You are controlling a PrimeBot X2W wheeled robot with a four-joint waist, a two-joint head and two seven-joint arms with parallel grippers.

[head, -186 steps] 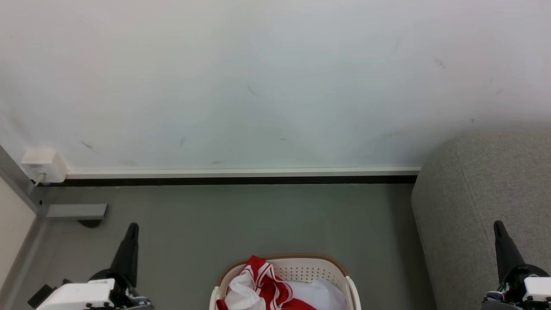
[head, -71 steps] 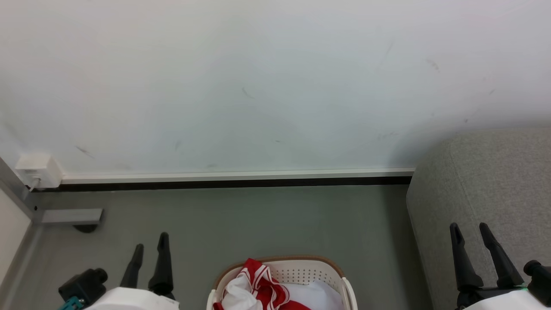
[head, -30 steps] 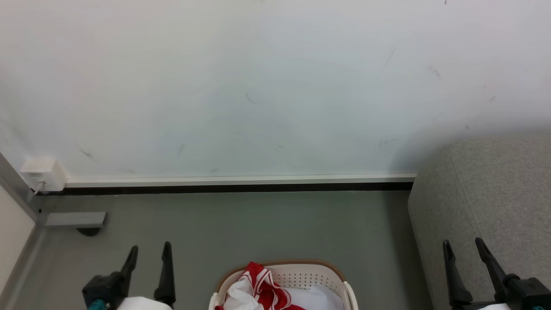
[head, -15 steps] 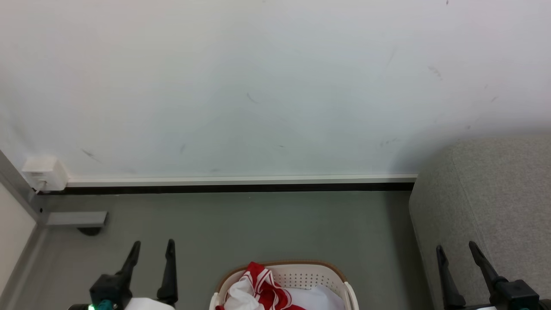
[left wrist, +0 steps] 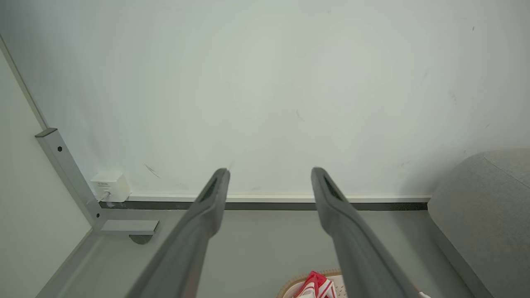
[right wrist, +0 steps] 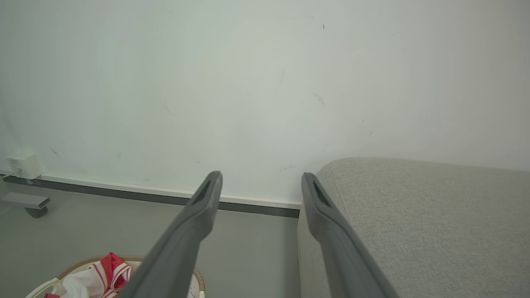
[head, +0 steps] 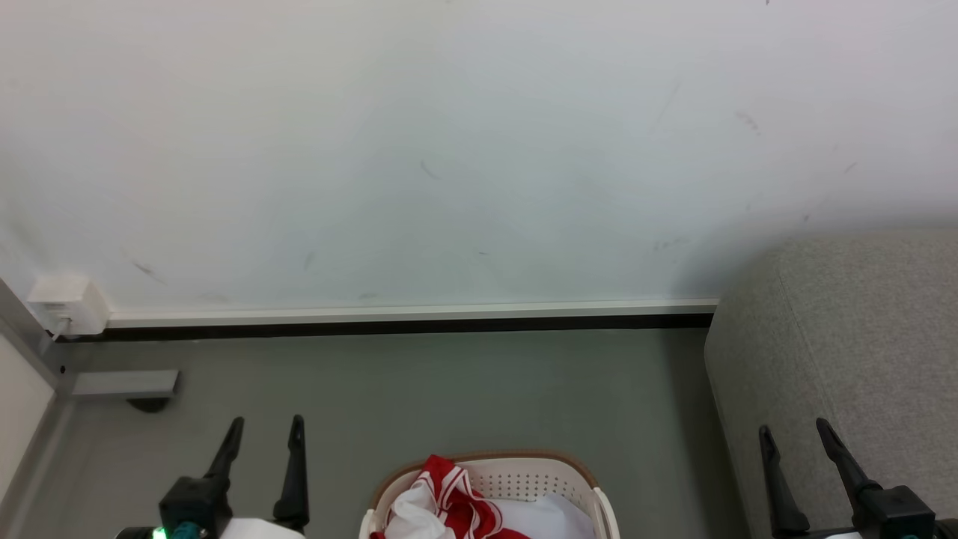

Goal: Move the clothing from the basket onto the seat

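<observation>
Seems to be the opening step: reaching for the clothing, with nothing lifted yet. Left gripper spread wide and empty, fingers pointing out over bare floor. Right gripper likewise wide apart, holding nothing, its fingers lying across the near edge of the seat.

Red-and-white clothing heaped in the basket, bunched toward the side nearer the left fingers and resting partly on a pale sheet. Basket between the two pairs of fingers, well back from all four tips, level with their bases and cut off by the bottom of the head view. Nearer to the left fingers than to the right ones. In the left wrist view, a scrap of red low down between the fingers, close against the inner side of the right-hand one. In the right wrist view, low and outside the left-hand finger. Seat to the outer side of the right fingers and running on beyond their tips, well apart from the left fingers.

Next, probably: swing one gripper inward over the basket, tip the fingers down into the heap, and close on a fold of red cloth alone. Calls for keeping clear of the pale sheet underneath and of the brown rim, since soft cloth may drag the sheet or the light basket along. Then across to the seat, on the right fingers' side.
</observation>
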